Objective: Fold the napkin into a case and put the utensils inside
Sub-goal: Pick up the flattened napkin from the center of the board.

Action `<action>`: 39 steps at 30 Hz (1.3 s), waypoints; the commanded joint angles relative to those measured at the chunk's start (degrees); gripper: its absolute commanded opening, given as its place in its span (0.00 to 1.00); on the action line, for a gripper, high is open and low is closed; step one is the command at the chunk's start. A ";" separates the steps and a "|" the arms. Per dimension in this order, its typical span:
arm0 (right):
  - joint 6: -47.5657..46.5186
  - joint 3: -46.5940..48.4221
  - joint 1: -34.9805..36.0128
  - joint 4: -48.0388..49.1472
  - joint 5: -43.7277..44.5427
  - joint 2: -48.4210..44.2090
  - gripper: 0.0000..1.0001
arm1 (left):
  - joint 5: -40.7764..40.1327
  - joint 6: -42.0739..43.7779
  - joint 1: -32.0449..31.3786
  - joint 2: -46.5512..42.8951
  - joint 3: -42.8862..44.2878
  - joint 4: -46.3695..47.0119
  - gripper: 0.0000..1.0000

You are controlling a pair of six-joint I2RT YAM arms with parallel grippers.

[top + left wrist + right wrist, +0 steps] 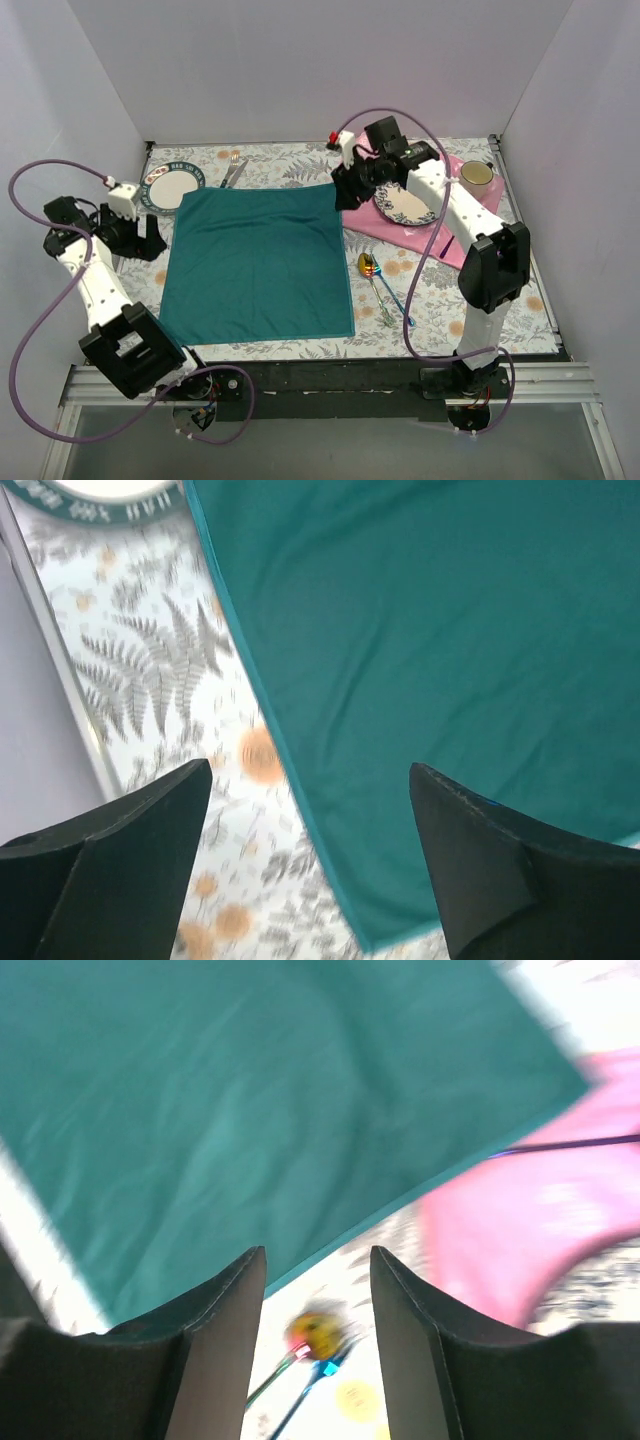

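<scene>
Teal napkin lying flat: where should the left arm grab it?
Probably the near-left corner of the plain dark teal square cloth napkin, left gripper coming from its left edge, low. It lies flat, so only the hem offers a lip, and that corner is bare.

A robot lab cell dressed up as a dinner table here: bare white walls [300, 70] close in beyond the right claw [350, 188], a metal rail [560, 375] and purple cables [60, 163] sit behind it, a fern-print tablecloth [290, 160] lies below and a plate [405, 205] just beside it.
</scene>
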 commanded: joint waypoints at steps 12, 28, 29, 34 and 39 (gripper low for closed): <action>16.55 18.60 -4.65 18.18 16.97 20.08 0.77 | 7.62 -31.92 -0.49 10.16 8.02 28.78 0.87; 15.93 20.35 -6.07 23.81 15.74 28.34 0.76 | -0.20 -32.18 -7.87 19.93 10.23 31.24 0.86; 15.93 20.79 -6.24 23.99 15.66 28.70 0.75 | -0.38 -32.18 -8.22 19.58 10.14 31.51 0.86; 16.02 21.85 -6.15 24.78 15.13 30.63 0.72 | -0.91 -31.83 -9.01 18.79 9.87 31.60 0.86; 15.93 22.29 -6.24 25.57 15.39 31.95 0.68 | -1.00 -31.48 -9.45 18.26 9.70 31.60 0.87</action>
